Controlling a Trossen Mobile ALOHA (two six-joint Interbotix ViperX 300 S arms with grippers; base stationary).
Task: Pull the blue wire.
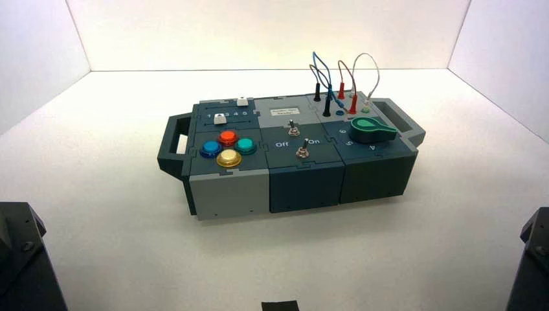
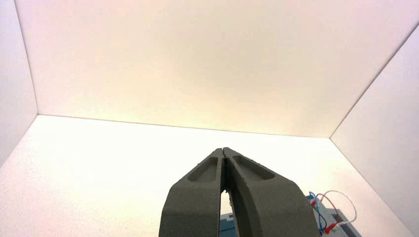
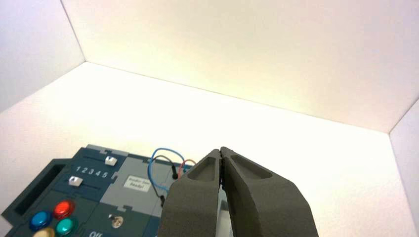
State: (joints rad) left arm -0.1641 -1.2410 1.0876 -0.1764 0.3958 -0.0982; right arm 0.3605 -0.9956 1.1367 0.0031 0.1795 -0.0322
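Note:
The blue wire arches above the far right part of the box, beside a black wire. In the right wrist view the blue wire loops up just left of my right gripper, which is shut on nothing and held well short of the wires. My left gripper is shut too, with nothing between its fingers, and points past the box at the white back wall. In the high view only the two arms' dark bases show, at the lower left corner and the lower right corner.
A black wire, a red wire and a white wire stand close around the blue one. In front of them sit a green knob, two toggle switches and coloured buttons. White walls enclose the table.

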